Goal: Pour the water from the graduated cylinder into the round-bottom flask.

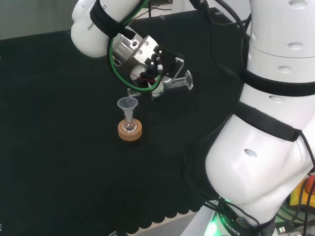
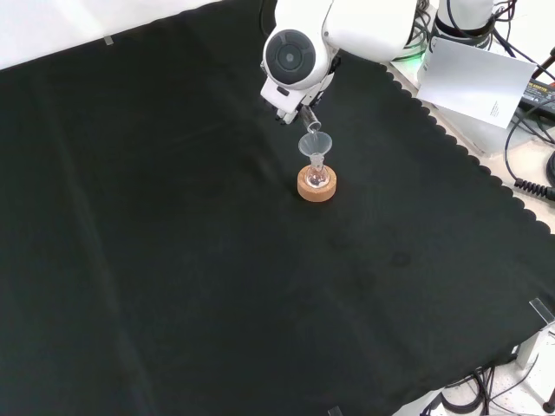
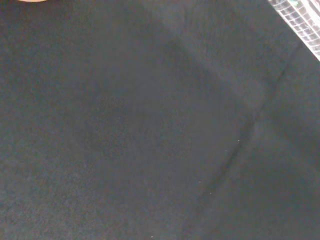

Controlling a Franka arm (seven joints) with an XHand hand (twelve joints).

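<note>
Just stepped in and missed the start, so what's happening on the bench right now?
The robot's hand holds a clear graduated cylinder tipped well over, nearly on its side, its mouth above a small funnel. The funnel sits in the neck of a round-bottom flask, which rests on a cork ring on the black cloth. It looks like mid-pour, though no stream is discernible.

Flask's [image 2: 316,178] water level too small to tell.

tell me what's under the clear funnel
The small clear round-bottom flask, seated in a cork ring stand on the black cloth. The flask's underside is hidden inside the ring.
</note>
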